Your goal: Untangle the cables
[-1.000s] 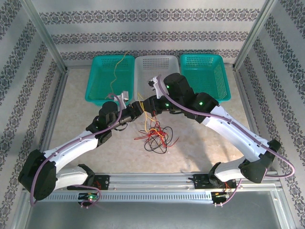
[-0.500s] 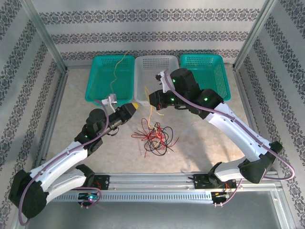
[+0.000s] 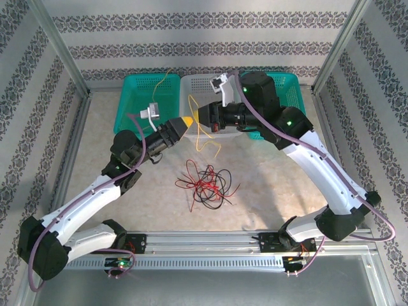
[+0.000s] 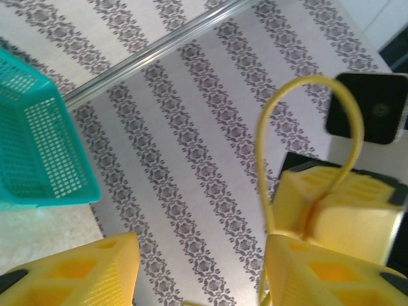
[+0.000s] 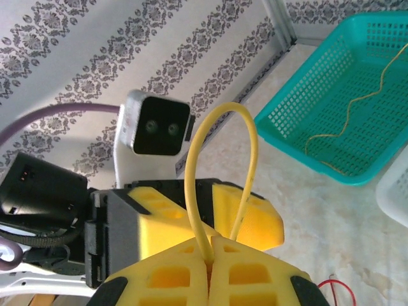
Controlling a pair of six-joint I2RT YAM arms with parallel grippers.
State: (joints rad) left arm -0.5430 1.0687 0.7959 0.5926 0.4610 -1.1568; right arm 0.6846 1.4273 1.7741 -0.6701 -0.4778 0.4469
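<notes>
First yellow cable [image 3: 153, 101] lay in teal basket [image 3: 136, 108]; right hand [image 5: 210, 247] pinched second yellow cable [image 4: 312, 81]; left hand [image 4: 199, 264] gaped; red-black tangle [image 3: 207, 183] unsorted on table [image 3: 274, 188].

Robot lab test cell, not a home or shop. Boxed in by aluminium posts [image 3: 60, 48] and wall panels [image 3: 204, 38] printed with striped floral wallpaper. Beige stone-look tabletop [image 3: 255, 197], slotted metal rail [image 3: 204, 242] bolted along the near edge, two white-and-black robot arms [image 3: 319, 172] mounted on it. Purple harness cable [image 5: 57, 115] routed along the arms, camera module [image 5: 156, 127] on a wrist. Three plastic baskets [image 3: 137, 102] lined up at the back, tangle of thin cables [image 3: 205, 182] mid-tabletop. Staged rig throughout, nothing domestic.
</notes>
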